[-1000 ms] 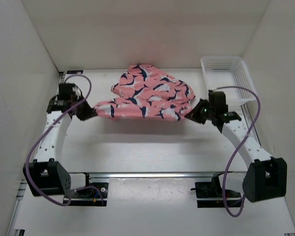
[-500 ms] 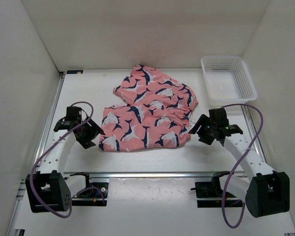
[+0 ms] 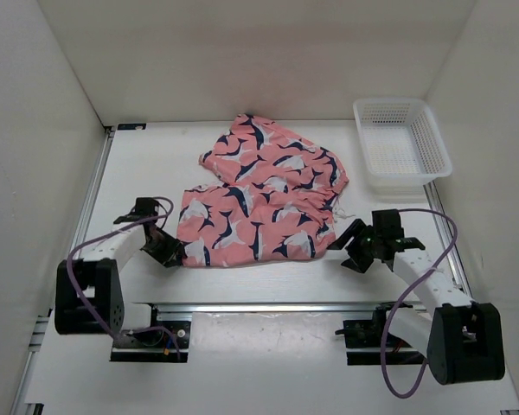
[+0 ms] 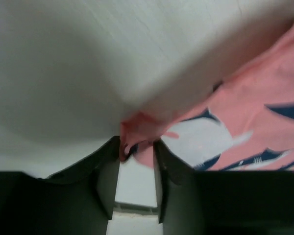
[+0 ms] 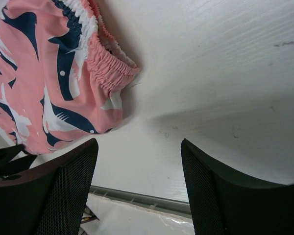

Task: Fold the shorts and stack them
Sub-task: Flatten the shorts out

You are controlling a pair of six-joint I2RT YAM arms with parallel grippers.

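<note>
Left pincer [image 4: 136,149] parted, a corner of the shorts [image 3: 258,207] between its jaws; right pincer [image 5: 138,152] open, just beside the waistband [image 5: 110,68]

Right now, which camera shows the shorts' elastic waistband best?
The right wrist view: the gathered waistband fills its upper left, sharp and close. The top view shows the whole shorts but the waistband only as a small edge. The left wrist view shows just a blurred corner.

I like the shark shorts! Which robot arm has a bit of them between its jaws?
The left arm: a corner of the shorts pokes between its open jaws. The right arm's jaws have only bare table between them.
</note>
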